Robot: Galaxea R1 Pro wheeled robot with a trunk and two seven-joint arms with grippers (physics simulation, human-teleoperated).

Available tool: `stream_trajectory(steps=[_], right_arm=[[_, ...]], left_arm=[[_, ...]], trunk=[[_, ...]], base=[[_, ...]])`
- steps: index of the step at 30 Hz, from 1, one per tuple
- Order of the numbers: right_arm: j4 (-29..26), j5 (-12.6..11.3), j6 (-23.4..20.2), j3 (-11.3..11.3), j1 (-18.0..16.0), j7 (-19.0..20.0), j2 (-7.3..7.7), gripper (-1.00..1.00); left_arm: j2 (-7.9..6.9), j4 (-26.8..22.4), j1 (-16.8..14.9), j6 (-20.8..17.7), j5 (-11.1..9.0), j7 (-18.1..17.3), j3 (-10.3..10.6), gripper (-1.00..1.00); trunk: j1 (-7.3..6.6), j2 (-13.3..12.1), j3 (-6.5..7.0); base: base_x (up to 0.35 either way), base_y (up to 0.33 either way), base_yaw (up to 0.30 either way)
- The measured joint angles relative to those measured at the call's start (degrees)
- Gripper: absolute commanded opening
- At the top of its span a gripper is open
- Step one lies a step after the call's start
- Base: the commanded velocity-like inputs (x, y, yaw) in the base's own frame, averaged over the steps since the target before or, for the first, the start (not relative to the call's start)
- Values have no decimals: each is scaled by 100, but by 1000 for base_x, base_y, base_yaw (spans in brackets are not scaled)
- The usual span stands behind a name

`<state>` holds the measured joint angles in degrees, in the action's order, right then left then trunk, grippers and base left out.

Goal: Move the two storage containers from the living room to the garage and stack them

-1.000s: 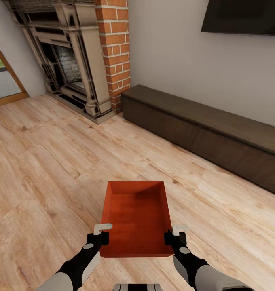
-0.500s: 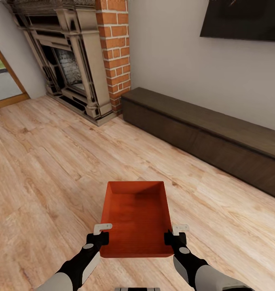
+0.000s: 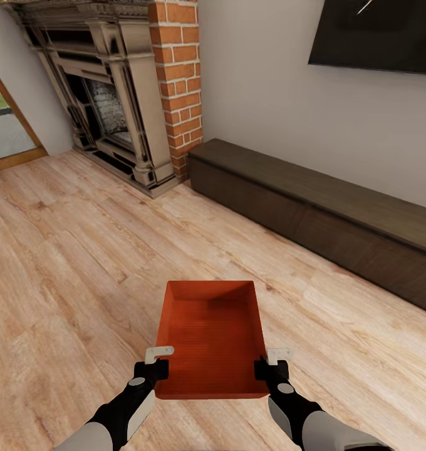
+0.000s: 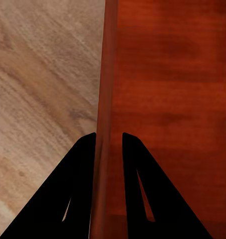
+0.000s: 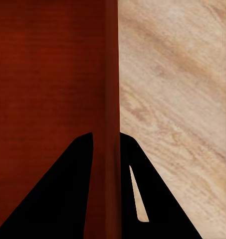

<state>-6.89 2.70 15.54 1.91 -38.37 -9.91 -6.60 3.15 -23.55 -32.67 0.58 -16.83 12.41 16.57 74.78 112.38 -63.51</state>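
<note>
Bin (image 3: 212, 338) held level in front of the trunk, above the wood floor (image 3: 69, 263), open side up, nothing in it. One bin in view.

Left gripper (image 3: 156, 362) clamps the bin's left wall near the near corner; right gripper (image 3: 272, 362) clamps the right wall opposite it. Both arms come in low from the near edge, roughly symmetric.

Left wrist view: two black fingers (image 4: 78, 189) straddle the thin wall edge of the bin (image 4: 167, 99), one outside, one inside, closed tight on it; planks (image 4: 38, 89) below on the outer side.

Right wrist view: same grip, fingers (image 5: 68, 194) either side of the wall of the bin (image 5: 48, 74), pinched shut on it, floor (image 5: 177, 89) on the outer side.

Further out: bare planks ahead of the bin. Long dark bench (image 3: 319, 219) runs along the wall at right, angled away. Brick column (image 3: 175, 75) at the bench's far end, fireplace (image 3: 100, 94) just left of it. Black TV (image 3: 376, 31) on the wall above the bench. Doorway (image 3: 3, 125) with a wood frame at far left.
</note>
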Motion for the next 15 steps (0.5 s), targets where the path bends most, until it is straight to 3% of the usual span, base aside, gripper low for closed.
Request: stream_trajectory(steps=[15], right_arm=[[11, -73, 18, 51, 1, -18, -10, -100]], left_arm=[[-5, 1, -2, -1, 8, 8, 4, -100]], trunk=[[-330, -602, 269]], base=[[0, 0, 0]])
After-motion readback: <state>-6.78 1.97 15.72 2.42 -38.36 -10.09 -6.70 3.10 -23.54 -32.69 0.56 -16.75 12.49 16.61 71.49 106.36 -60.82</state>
